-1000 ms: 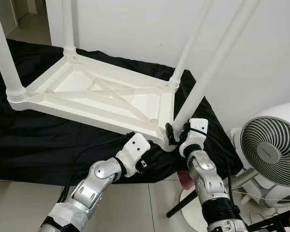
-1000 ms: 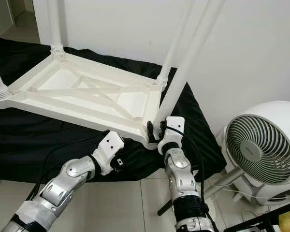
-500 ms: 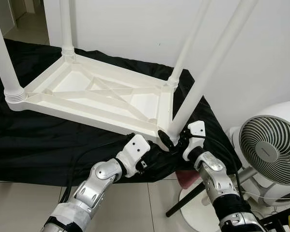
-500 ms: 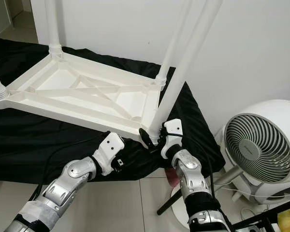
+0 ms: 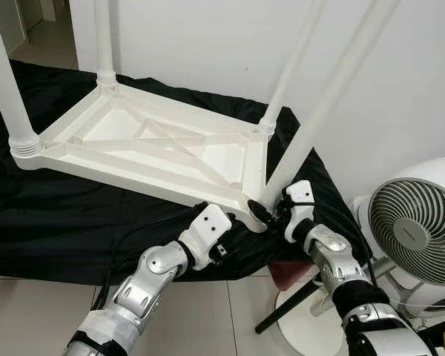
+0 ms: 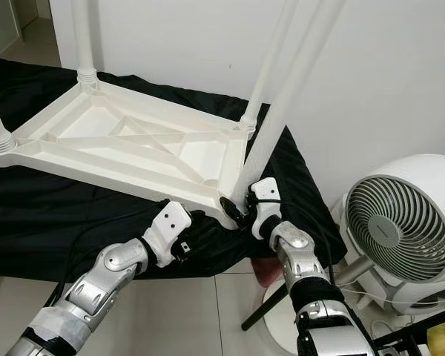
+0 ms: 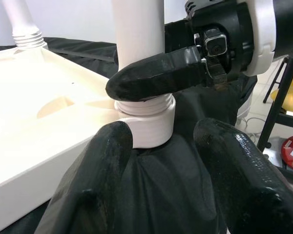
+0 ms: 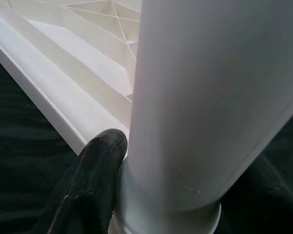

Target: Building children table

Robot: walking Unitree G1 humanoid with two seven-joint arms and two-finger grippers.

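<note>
The table [image 5: 148, 148] lies upside down, its legs cut off above. The right gripper [image 5: 271, 215] clamps the near leg [image 5: 311, 126] (one finger hidden); the left gripper [image 7: 161, 161] is spread under the corner.

all four white table legs [image 5: 334, 89] run off the top edge, tips unseen. the right gripper [image 5: 271, 215] has its far finger hidden behind the near leg. the fan [image 5: 419, 233] is cut by the right edge.
</note>
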